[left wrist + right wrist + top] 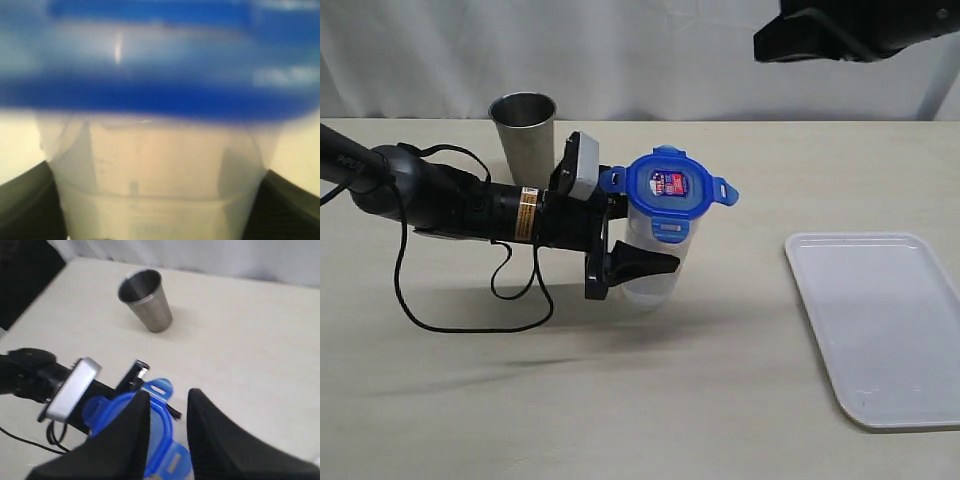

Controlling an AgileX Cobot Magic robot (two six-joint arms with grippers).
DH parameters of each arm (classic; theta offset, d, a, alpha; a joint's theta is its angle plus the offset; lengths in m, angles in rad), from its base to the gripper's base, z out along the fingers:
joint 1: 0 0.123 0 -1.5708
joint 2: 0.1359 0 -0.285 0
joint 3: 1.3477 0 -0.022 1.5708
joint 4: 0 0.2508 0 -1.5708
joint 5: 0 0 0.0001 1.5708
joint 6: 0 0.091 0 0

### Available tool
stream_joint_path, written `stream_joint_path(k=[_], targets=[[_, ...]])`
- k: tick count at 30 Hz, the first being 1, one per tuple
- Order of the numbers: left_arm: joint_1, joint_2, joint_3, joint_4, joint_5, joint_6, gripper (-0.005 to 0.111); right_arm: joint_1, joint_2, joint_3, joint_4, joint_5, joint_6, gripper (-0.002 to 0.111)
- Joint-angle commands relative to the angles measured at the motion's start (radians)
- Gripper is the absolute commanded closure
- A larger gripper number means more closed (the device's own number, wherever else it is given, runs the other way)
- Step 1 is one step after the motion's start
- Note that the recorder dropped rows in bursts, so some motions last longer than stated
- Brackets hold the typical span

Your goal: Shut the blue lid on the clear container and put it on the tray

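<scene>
The clear container [656, 282] stands near the table's middle with the blue lid [670, 187] lying on its rim, tabs sticking outward. My left gripper [642, 238] reaches in from the left and is shut on the container's body. In the left wrist view the container [160, 170] fills the space between the dark fingers [25, 200], under the blurred lid [150, 95]. My right gripper [168, 394] hangs open above the lid [161, 430], holding nothing; in the exterior view it shows at the top right [820, 35]. The white tray [880, 320] lies at the right.
A grey steel cup [527, 130] stands upright behind the left arm, also seen from the right wrist as the cup [147, 300]. A black cable [470, 320] loops on the table under the left arm. Bare table lies between container and tray.
</scene>
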Motion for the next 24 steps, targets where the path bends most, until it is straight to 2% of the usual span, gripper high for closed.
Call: stream_joint_path(k=[1, 2, 4, 7, 13, 17, 24], targets=[[0.041, -0.015, 0.0, -0.005, -0.049, -0.005, 0.107, 0.044, 0.117, -0.14, -0.185, 0.174, 0.221, 0.082], [0.045, -0.015, 0.0, -0.003, -0.049, -0.005, 0.107, 0.044, 0.146, -0.169, -0.174, 0.246, 0.217, 0.081], [0.047, -0.015, 0.0, -0.005, -0.014, -0.005, 0.107, 0.047, 0.192, -0.179, -0.12, 0.34, 0.198, 0.07], [0.047, -0.015, 0.0, -0.013, 0.025, -0.005, 0.107, 0.047, 0.214, -0.179, -0.045, 0.384, 0.181, 0.061], [0.047, -0.015, 0.0, -0.049, 0.053, -0.005, 0.107, 0.116, 0.235, -0.179, -0.011, 0.284, 0.189, 0.061], [0.047, -0.015, 0.0, -0.081, 0.024, -0.005, 0.107, 0.183, 0.268, -0.181, -0.082, 0.187, 0.256, 0.061], [0.047, -0.015, 0.0, -0.09, 0.019, -0.005, 0.107, 0.198, 0.282, -0.219, -0.111, 0.13, 0.279, 0.061]])
